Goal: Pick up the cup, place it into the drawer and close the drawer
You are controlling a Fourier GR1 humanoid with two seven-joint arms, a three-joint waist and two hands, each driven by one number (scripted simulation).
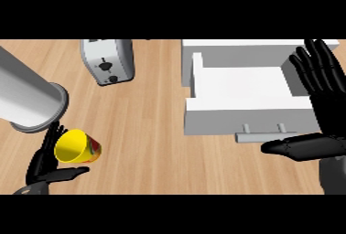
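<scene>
At the far left a grey cylinder comes into view across the wooden tabletop (152, 137), its round end pointing toward the lower middle. Just below it is my left robot hand (46, 164), low in the view near the left edge, with its fingers reaching up along the left side of the cup (76, 146) and its thumb stretched out under the cup's lower edge. The fingers look nearly straight, not wrapped round the cup, so this robot hand is open against it; I cannot tell whether the cup is lifted or lying on the tabletop. The cup is yellow with a red patch on its side, tipped so its open mouth faces up and left. Farther back, left of centre, a silver toaster (108, 61) stands on the wood, well apart from the cup. To the right of centre is the white drawer (246, 98), pulled out and open at the top, with its handle (260, 135) at the front facing me. At the far right my right robot hand (317, 105) is open, fingers straight and pointing away along the drawer's right side, thumb stretched left just in front of the handle, holding nothing.
</scene>
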